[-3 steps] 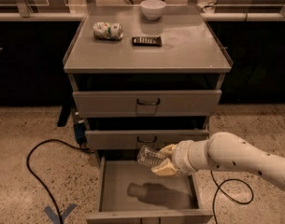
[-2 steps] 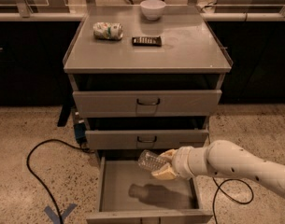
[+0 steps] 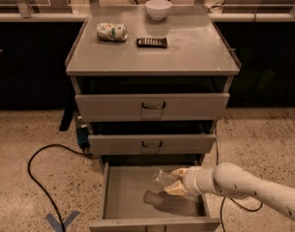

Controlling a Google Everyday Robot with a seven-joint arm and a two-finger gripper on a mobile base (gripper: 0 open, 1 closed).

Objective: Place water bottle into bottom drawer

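My arm [image 3: 253, 186] enters from the lower right, and my tool [image 3: 173, 181] is over the right half of the open bottom drawer [image 3: 113, 197]. The tool's two pale fingers [image 3: 180, 172] are closed on the water bottle [image 3: 161, 178], one above it and one below, so the clear bottle lies roughly level and points left. The bottle is held inside the drawer's outline, over its flat grey floor, where a dark shadow [image 3: 154, 198] lies just beneath it. Above are the middle drawer [image 3: 185, 144] and the top drawer [image 3: 195, 107], each with a dark handle. On the tabletop [image 3: 200, 52] are a crushed can [image 3: 111, 31], a white bowl [image 3: 158, 8] and a small dark flat object [image 3: 152, 42]. A black cable [image 3: 33, 173] loops on the speckled floor to the left.
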